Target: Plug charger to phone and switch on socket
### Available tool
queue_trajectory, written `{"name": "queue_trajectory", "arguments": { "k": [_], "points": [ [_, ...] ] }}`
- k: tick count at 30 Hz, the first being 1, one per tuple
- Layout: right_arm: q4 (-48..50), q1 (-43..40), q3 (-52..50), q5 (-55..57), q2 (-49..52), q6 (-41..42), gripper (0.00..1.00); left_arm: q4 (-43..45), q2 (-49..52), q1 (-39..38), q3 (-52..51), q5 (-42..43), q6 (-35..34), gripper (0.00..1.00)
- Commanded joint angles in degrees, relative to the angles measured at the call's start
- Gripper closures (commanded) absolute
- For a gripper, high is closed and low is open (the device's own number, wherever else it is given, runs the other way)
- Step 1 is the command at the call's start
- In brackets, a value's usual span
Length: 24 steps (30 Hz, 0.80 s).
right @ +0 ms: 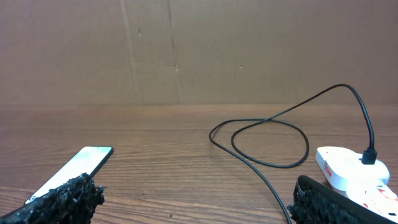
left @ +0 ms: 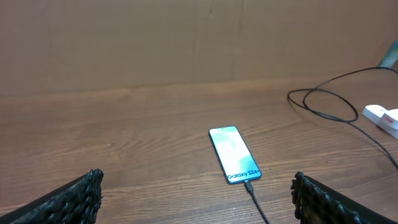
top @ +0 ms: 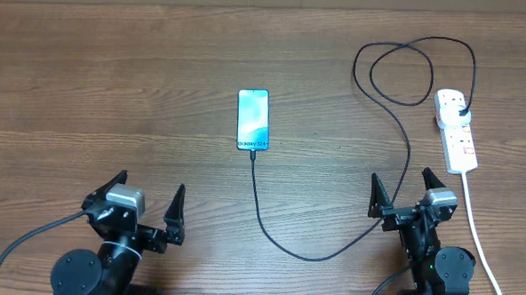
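Surface, overhead: brown wood-grain table [top: 114, 88], with both arms at its near edge.
Phone, overhead: the phone [top: 253, 119] lies flat near the table's middle, screen lit light blue.
Charger, overhead: the charger [top: 277, 237] meets the phone's lower edge, runs toward the arms, curves right, then climbs and loops at the far right. Its plug [top: 461, 109] sits in the socket.
Socket, overhead: the socket [top: 456, 129] is a white strip at the right side, well apart from the phone. Its white cord [top: 477, 228] trails toward the near edge. I cannot tell the switch positions.
Left gripper, overhead: the left gripper [top: 152, 182] is spread wide and holds nothing, near-left of the phone.
Right gripper, overhead: the right gripper [top: 400, 175] is spread and holds nothing, just near of the socket.
Left wrist: a cardboard wall [left: 186, 43] stands behind the table. The connector tip [left: 248, 185] touches the phone's "Galaxy S24" edge, and the dark fingers [left: 68, 199] sit at both lower corners.
Right wrist: the phone is at the lower left, the cable loop in the centre, and the plugged socket at the lower right.
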Motion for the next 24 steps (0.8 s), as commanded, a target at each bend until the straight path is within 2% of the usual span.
{"name": "queue_trajectory", "arguments": {
  "k": [1, 8, 15, 24],
  "points": [
    [0.2, 0.3, -0.6, 0.3, -0.6, 0.2, 0.00, 2.5, -3.8, 1.2, -4.3, -0.1, 1.3, 0.00],
    [0.2, 0.3, -0.6, 0.3, -0.6, 0.2, 0.00, 9.5, -9.7, 2.6, -12.2, -0.4, 1.0, 0.00],
    [0.2, 0.3, -0.6, 0.3, -0.6, 0.2, 0.00, 18.8, -9.7, 3.0, -17.6, -0.7, 0.2, 0.01],
    [0.2, 0.3, -0.6, 0.3, -0.6, 0.2, 0.00, 34.2, -9.8, 3.0, -26.0, -5.8, -1.4, 0.00]
  ]
}}
